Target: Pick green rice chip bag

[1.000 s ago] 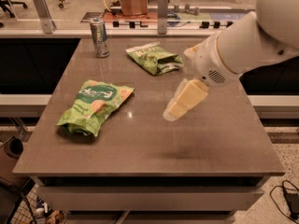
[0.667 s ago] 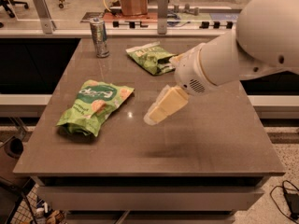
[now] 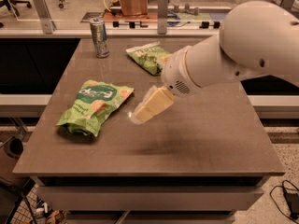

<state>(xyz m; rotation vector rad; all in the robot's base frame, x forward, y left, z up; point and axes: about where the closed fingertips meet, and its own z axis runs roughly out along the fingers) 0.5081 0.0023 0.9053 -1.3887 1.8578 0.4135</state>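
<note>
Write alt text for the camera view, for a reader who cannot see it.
The robot's white arm reaches in from the picture's right, its gripper hovering above the table beside the bright green rice chip bag, not touching it. A smaller green bag and a silver can sit farther back.

Nothing can be read for sure: the green rice chip bag (image 3: 96,105) carries large white logo letters, too unclear. The hand (image 3: 144,112) hangs just right of it.
</note>
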